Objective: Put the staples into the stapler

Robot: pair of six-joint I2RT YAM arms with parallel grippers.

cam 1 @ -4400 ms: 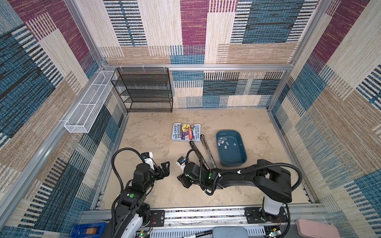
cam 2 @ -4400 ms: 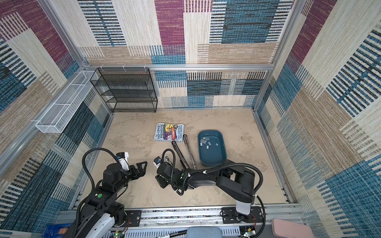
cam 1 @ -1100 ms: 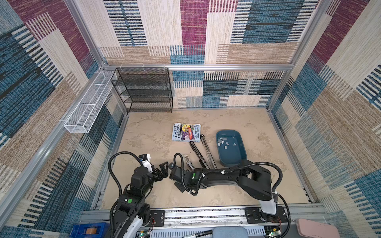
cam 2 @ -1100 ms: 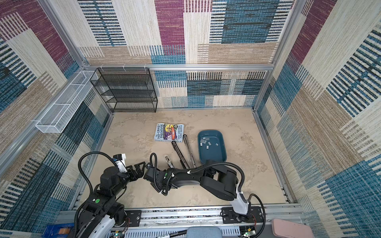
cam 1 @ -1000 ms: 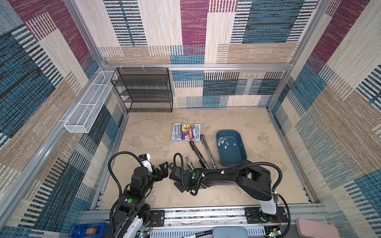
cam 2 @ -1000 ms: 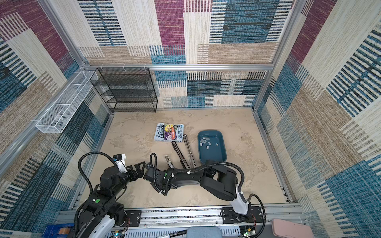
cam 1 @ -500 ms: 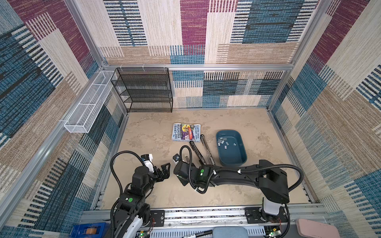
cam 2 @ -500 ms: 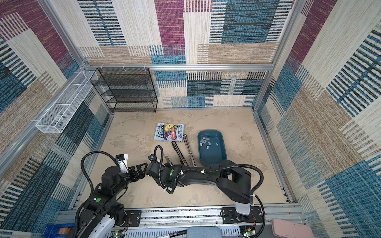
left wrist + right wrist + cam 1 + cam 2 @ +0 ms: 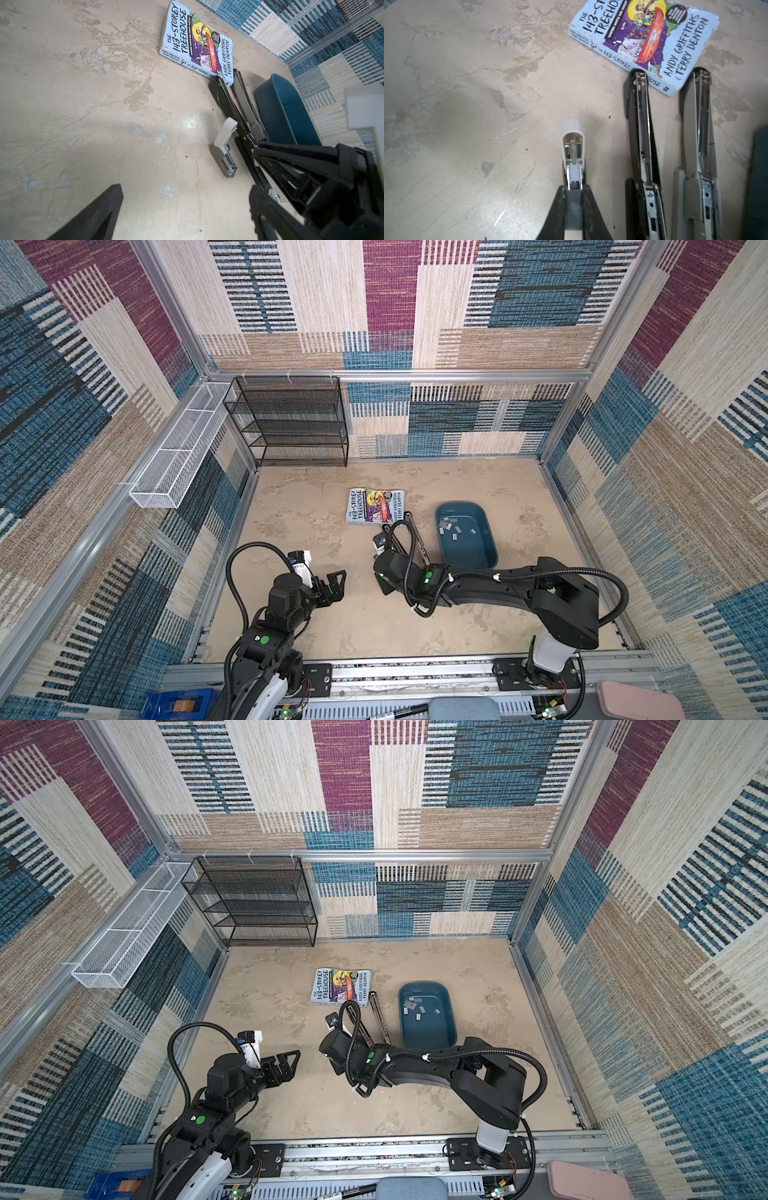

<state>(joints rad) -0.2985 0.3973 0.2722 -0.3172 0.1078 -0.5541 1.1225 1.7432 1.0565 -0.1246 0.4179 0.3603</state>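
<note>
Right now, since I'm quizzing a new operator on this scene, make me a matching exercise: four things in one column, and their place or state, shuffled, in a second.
Things:
1 staples
2 book
3 black stapler
4 left claw

States:
A jaws apart, holding nothing
B flat on the table, cover up
C loose in the blue tray
D hinged open beside the grey stapler

Pairs: 1-C, 2-B, 3-D, 4-A.
</note>
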